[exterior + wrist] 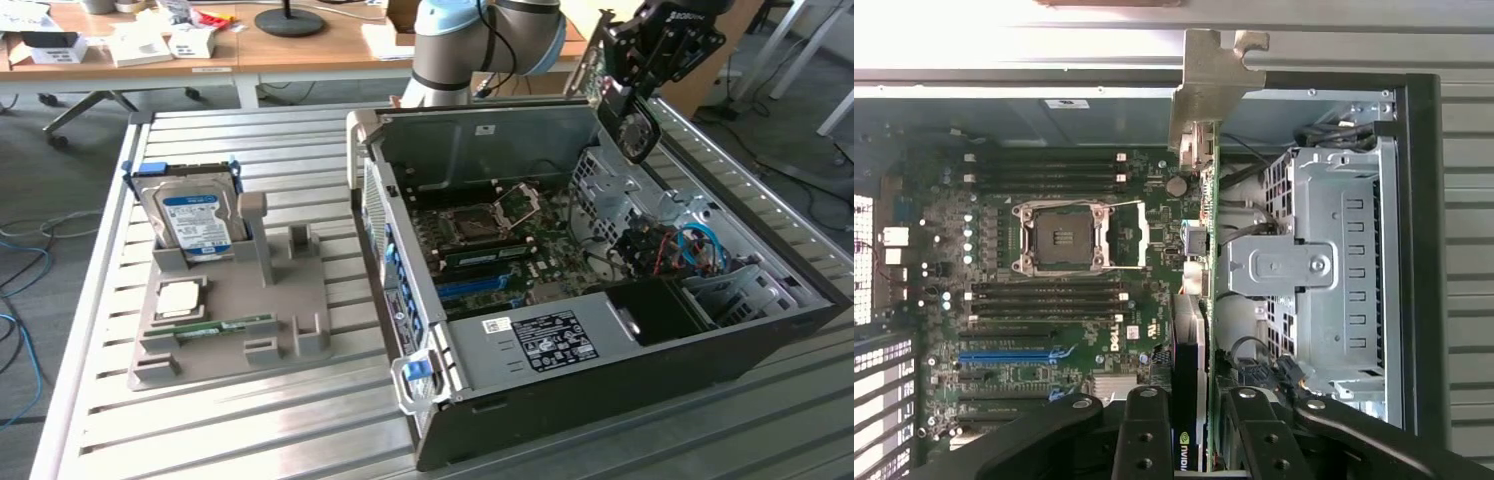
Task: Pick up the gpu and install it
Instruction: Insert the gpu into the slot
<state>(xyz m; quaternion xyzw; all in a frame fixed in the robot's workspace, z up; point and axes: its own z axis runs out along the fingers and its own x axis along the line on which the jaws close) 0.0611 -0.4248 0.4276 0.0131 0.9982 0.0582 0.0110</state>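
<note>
Gpu (1194, 350) edge-on between the jaws

The hand (1199, 432) apparently hides one end of the gpu (1197, 335).

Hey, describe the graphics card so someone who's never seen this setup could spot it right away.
Find the open computer case on the slatted metal table. Above its far corner, toward the exterior view's right, the black gripper holds the gpu. It is a thin dark card with a round fan, unlike the silver, blue-labelled hard drive.
</note>
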